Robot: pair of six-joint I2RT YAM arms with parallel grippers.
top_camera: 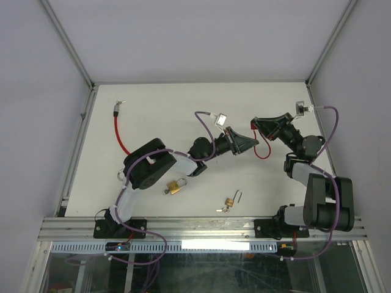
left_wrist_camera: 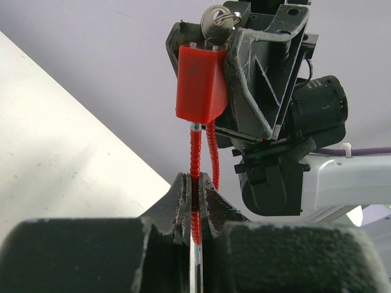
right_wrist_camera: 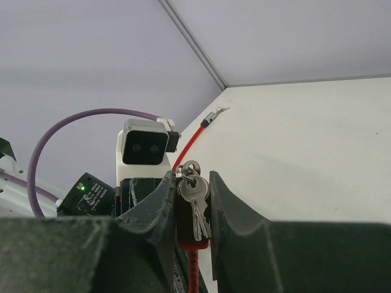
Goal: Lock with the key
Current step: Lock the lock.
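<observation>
A red cable lock is held up between both arms. My right gripper (right_wrist_camera: 193, 183) is shut on its red body (right_wrist_camera: 194, 243), and a bunch of keys (right_wrist_camera: 195, 198) hangs on a ring at the body's top. In the left wrist view the body (left_wrist_camera: 200, 82) sits above, keys (left_wrist_camera: 217, 24) on top, with two runs of red cable (left_wrist_camera: 195, 152) coming out of its underside. My left gripper (left_wrist_camera: 196, 180) is shut on one run just below the body, where a metal pin shows between the fingers. From above, the left gripper (top_camera: 254, 144) and the right gripper (top_camera: 257, 124) meet tip to tip.
Another red cable (top_camera: 119, 137) trails over the white table to a metal end (top_camera: 121, 102) at the far left. Two brass padlocks (top_camera: 176, 186) (top_camera: 231, 201) lie near the front edge. Grey walls and an aluminium frame (top_camera: 76, 146) close the table in.
</observation>
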